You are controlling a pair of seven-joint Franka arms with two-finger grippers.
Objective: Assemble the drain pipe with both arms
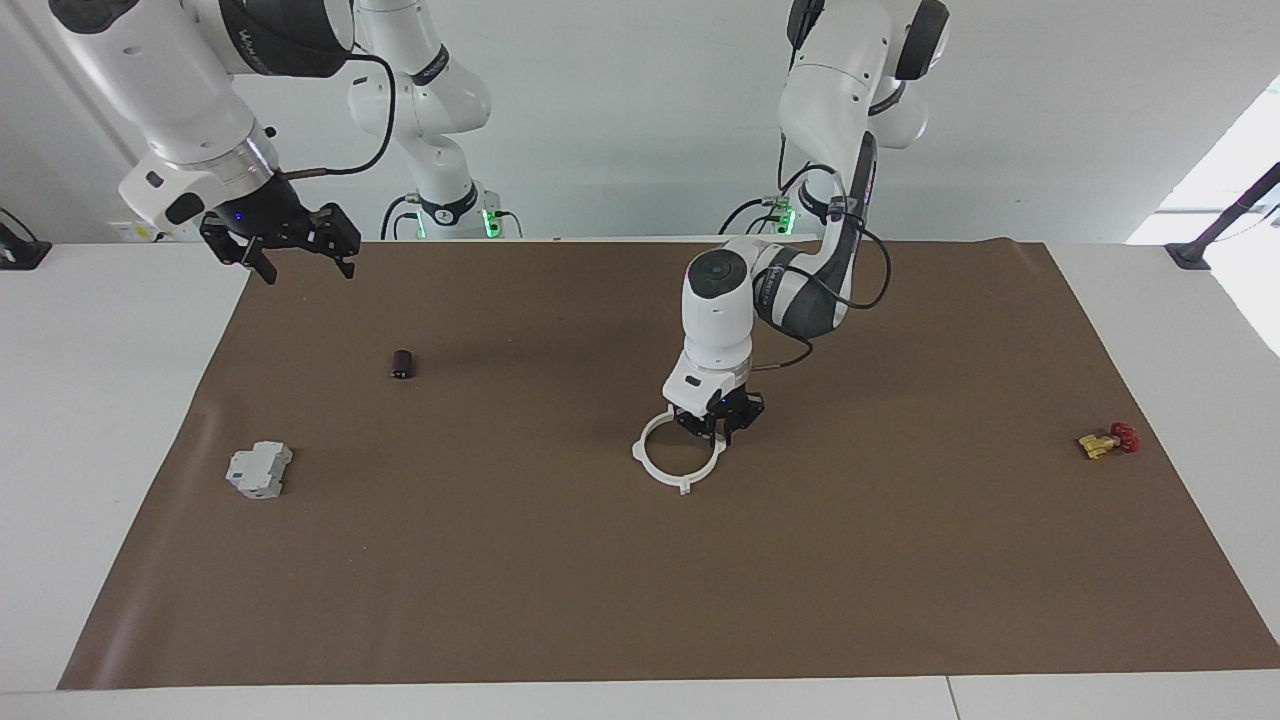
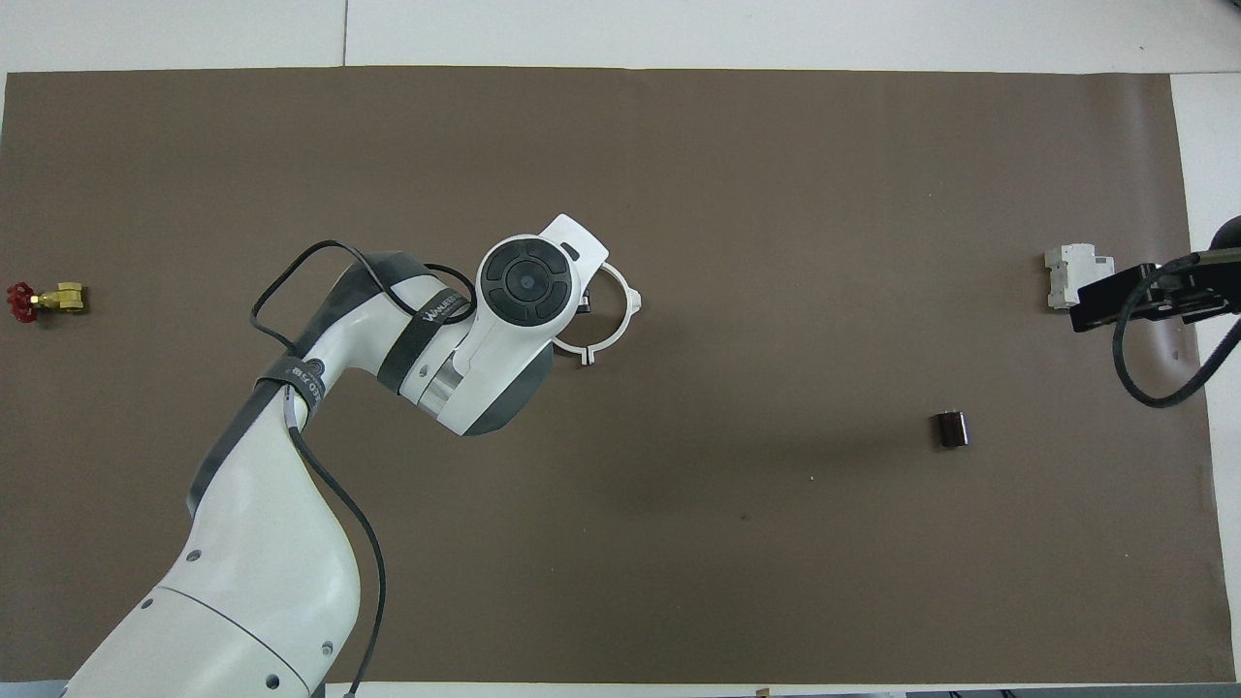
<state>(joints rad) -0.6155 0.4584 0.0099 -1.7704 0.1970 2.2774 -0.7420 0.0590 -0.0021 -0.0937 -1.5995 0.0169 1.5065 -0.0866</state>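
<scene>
The drain pipe (image 1: pixel 685 487) lies flat on the brown mat as one white ring with tabs, near the table's middle. It also shows in the overhead view (image 2: pixel 635 300), partly covered by the left arm's wrist. My left gripper (image 1: pixel 716 428) is down at the ring's rim, on the part nearest the robots; the wrist hides it in the overhead view. My right gripper (image 1: pixel 303 262) is open and empty, raised over the mat's edge at the right arm's end. In the overhead view the right gripper (image 2: pixel 1094 302) hangs over the grey device.
A grey blocky device (image 1: pixel 258 470) (image 2: pixel 1074 274) sits near the right arm's end of the mat. A small dark cylinder (image 1: pixel 403 363) (image 2: pixel 951 428) lies nearer to the robots than it. A yellow-and-red valve (image 1: pixel 1107 441) (image 2: pixel 44 300) lies at the left arm's end.
</scene>
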